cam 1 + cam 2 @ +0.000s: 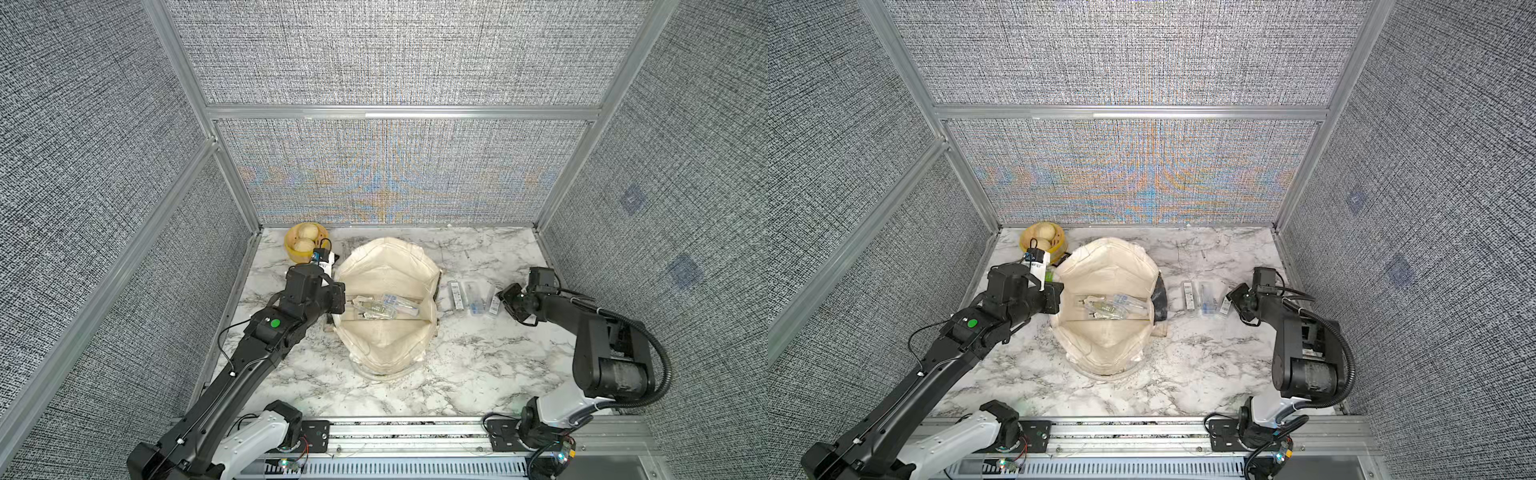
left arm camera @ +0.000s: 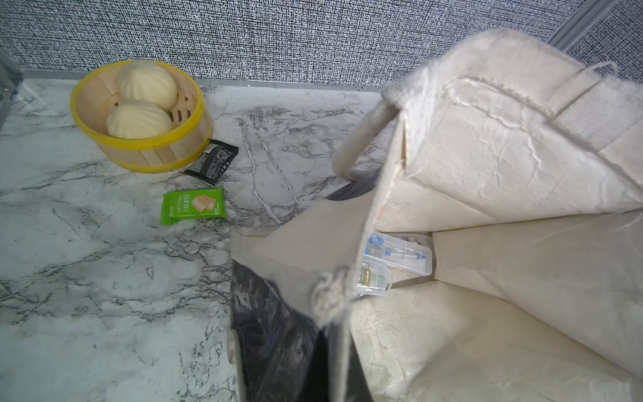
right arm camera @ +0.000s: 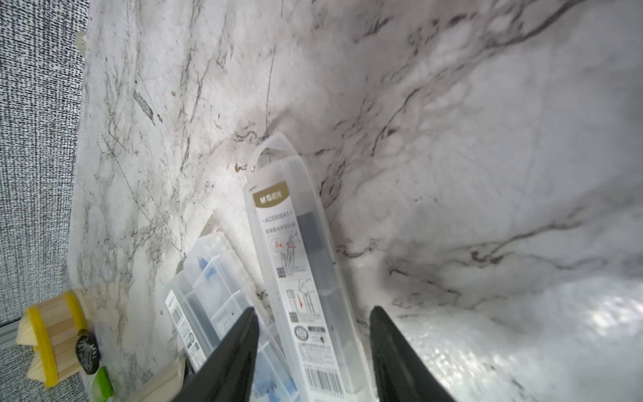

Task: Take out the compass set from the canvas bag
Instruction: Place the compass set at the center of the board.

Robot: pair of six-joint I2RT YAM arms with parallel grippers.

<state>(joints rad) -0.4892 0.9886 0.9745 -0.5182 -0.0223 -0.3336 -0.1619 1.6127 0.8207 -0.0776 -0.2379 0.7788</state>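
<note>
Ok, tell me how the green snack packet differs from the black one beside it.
The green snack packet shows a wafer picture; the black snack packet carries white print. The black one sits against the steamer basket; the green one lies clear of it. Both lie flat on the marble table, outside the canvas bag.

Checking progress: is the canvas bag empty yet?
Not empty. The canvas bag stands open, and clear plastic cases lie on its bottom.
</note>
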